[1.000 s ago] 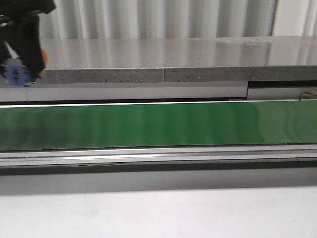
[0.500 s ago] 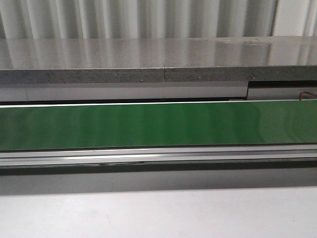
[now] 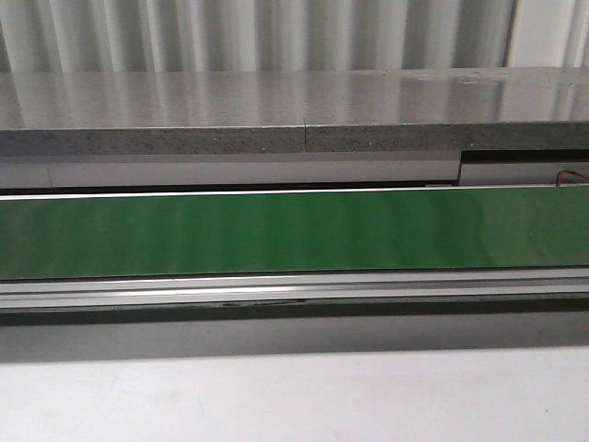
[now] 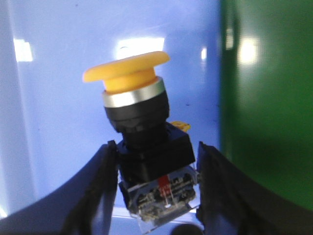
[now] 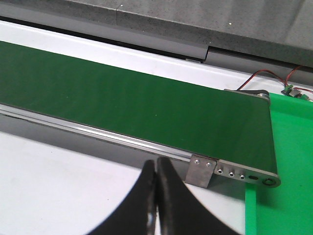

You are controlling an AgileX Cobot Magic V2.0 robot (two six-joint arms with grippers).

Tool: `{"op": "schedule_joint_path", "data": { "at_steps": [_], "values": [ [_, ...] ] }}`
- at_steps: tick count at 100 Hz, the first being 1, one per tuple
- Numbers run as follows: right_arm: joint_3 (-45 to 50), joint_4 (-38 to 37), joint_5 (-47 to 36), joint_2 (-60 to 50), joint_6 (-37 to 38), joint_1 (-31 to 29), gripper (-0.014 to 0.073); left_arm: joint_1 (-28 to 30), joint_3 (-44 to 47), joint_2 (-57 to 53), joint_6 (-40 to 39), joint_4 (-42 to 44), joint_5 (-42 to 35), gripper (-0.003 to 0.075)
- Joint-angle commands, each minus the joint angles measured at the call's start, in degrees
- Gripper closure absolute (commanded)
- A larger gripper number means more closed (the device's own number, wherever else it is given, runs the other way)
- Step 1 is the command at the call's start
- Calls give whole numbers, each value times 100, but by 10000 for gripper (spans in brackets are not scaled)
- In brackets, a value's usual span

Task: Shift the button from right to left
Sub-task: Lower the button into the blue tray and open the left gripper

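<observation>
The button [image 4: 142, 127] shows only in the left wrist view: yellow mushroom cap, silvery ring, black collar and a blocky base with screws. My left gripper [image 4: 156, 164] is shut on that base, one dark finger [image 4: 98, 191] on each side, and holds it above a blue surface [image 4: 58, 98]. My right gripper [image 5: 156, 164] is shut with nothing in it, over the white tabletop [image 5: 58, 186] beside the end of the conveyor. Neither gripper appears in the front view.
A green conveyor belt [image 3: 294, 230] runs across the front view, with a grey stone ledge [image 3: 294, 110] behind it. A bright green tray [image 5: 293, 147] lies past the belt's end roller. Red and black wires [image 5: 274, 78] lie by the ledge. The belt [image 4: 269, 98] borders the blue surface.
Earlier my left gripper with the button was at the front view's upper left. It has since gone out of that view to the left.
</observation>
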Motion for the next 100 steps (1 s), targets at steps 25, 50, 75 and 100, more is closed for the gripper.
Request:
{"op": "schedule_joint_path", "data": {
  "at_steps": [25,50,75,100],
  "values": [
    [-122,30,-460,57,-55,6,660,166,-137,605,1,216,-780,689],
    [-122,30,-460,57,-55,6,660,166,-137,1044,25,546,-840,688],
    [-122,30,-460,57,-55,6,660,166,-137,1126,372,515,-649,426],
    [-122,30,-460,57,-55,6,660,166,-216,1114,290,684,-627,239]
  ]
}}
